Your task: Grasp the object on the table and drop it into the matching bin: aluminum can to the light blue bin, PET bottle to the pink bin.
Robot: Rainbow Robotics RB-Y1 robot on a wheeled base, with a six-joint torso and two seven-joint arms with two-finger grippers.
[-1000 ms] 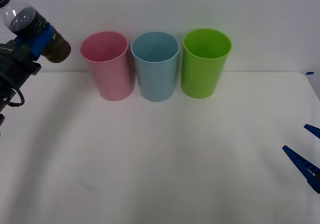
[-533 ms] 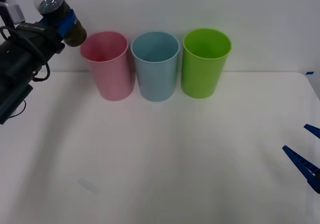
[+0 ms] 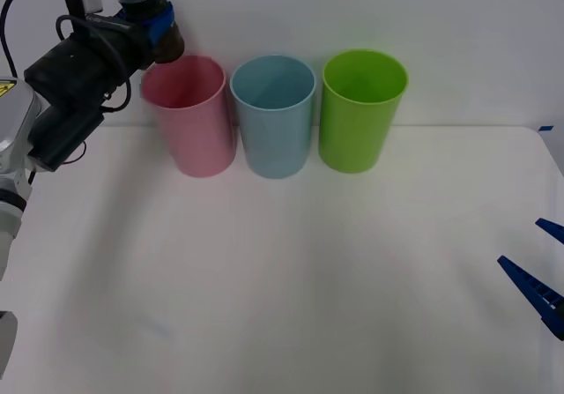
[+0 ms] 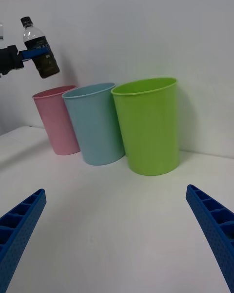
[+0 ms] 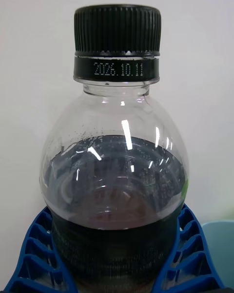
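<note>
A white desk [image 3: 291,279] meets a plain white wall, and along the wall you see three tall cup-shaped bins in a row. Your PET bottle [image 3: 148,11] is off the desk, held in the air above and just to the left of the pink bin [image 3: 189,112], near that bin's left rim; from the right wrist view it hangs roughly upright with a slight tilt, cap uppermost. The left wrist view shows its black screw cap [image 5: 117,29], a printed date on the ring below it, a clear shoulder and dark contents. Your left gripper [image 3: 157,31] is clenched on the bottle's body, its blue ribbed fingers [image 5: 34,254] pressed against both sides of the lower half. Right of the pink bin stands the light blue bin [image 3: 273,112], just beside it, and then the green bin [image 3: 359,107]. Your right gripper [image 3: 542,266] is held in the air at the desk's right edge, well apart from the bins, its blue fingers [image 4: 22,224] spread wide and holding nothing.
</note>
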